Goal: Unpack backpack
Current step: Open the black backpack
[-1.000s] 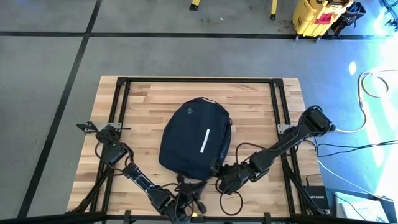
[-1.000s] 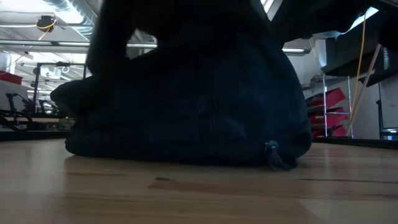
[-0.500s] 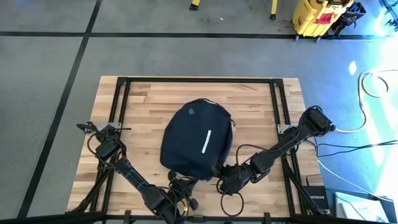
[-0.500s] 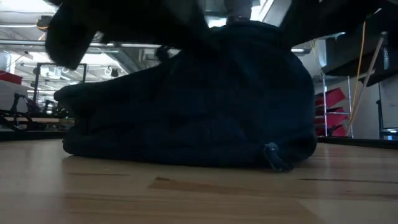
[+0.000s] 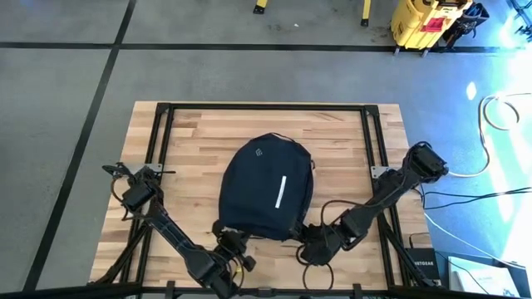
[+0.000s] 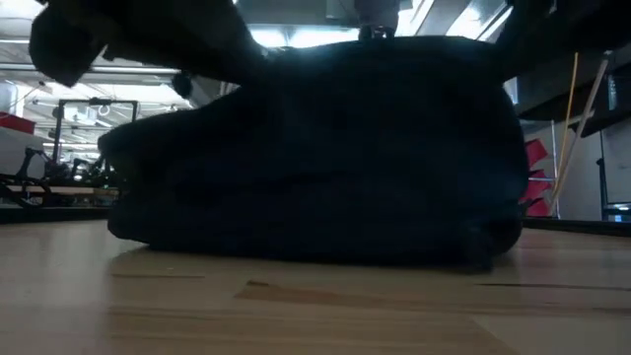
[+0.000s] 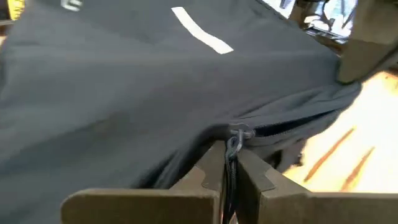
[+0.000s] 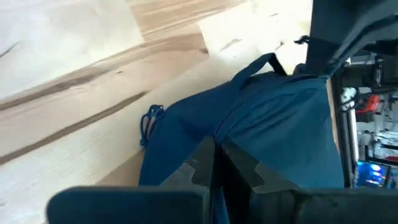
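A grey concrete floor crossed by dark tape lines surrounds a butcher-block wooden table (image 5: 191, 141) framed by black rails; at the floor's 1 o'clock stands a yellow cart (image 5: 424, 21), and white cables curl at 3 o'clock.

The backpack (image 5: 266, 187) lies front-up slightly toward 5 o'clock from the table's middle, its rounded top toward 12 o'clock and its base toward 6 o'clock. A short white stripe (image 5: 282, 192) runs along its front, with a small white logo (image 5: 259, 153) nearer the top. In the low view the backpack (image 6: 325, 158) fills most of the frame as a dark mound resting on the wood.

The left gripper (image 5: 231, 246) sits at the backpack's 7 o'clock corner, close to the table's near edge. Seen from the left wrist, its fingers (image 7: 205, 177) are pressed together on the zipper pull (image 7: 236, 138), whose cord runs down between them, with the zipper line stretching away across the fabric.

The right gripper (image 5: 309, 241) sits at the backpack's 5 o'clock corner, touching the bag's edge. Seen from the right wrist, its fingers (image 8: 202, 165) are pinched together on a fold of the backpack's fabric beside a seam. A second zipper pull (image 8: 150, 118) with a looped cord hangs free at the bag's edge over the wood.
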Robot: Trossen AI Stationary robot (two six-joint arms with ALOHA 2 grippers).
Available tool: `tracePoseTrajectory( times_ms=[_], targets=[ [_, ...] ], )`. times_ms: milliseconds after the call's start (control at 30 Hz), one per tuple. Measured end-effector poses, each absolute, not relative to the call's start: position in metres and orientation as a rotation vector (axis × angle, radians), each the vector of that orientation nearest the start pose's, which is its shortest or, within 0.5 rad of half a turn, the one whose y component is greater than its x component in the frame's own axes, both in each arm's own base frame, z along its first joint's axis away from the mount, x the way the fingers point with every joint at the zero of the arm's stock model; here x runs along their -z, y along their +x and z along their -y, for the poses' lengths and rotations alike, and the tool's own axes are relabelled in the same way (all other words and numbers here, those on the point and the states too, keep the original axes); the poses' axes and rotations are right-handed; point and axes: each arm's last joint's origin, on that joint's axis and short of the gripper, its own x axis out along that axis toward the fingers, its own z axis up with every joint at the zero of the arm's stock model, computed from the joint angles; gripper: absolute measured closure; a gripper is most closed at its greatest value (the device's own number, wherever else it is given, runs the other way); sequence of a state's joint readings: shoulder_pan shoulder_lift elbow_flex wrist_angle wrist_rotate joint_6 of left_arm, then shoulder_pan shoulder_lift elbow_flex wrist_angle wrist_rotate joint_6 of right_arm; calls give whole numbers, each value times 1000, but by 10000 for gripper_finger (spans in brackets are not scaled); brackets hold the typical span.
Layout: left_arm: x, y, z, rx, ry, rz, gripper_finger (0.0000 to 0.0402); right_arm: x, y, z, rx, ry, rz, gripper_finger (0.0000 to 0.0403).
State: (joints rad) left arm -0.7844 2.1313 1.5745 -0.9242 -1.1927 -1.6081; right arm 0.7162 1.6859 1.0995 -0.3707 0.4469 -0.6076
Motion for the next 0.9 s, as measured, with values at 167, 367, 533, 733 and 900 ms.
tracePoseTrajectory(
  times_ms=[167, 367, 533, 733, 900],
  targets=[
    [-177, 302, 260, -786, -245, -412, 401, -206, 254, -219, -507, -1093, -743, 403],
    [-184, 300, 258, -789, -249, -414, 401, -212, 243, -220, -477, -1076, -766, 403],
    [-184, 300, 258, -788, -260, -411, 401, -220, 236, -216, -452, -1067, -779, 403],
    [-184, 299, 260, -786, -273, -408, 401, -226, 228, -209, -424, -1035, -829, 403],
    [-184, 299, 261, -784, -286, -411, 401, -225, 222, -205, -398, -1031, -884, 403]
  ],
)
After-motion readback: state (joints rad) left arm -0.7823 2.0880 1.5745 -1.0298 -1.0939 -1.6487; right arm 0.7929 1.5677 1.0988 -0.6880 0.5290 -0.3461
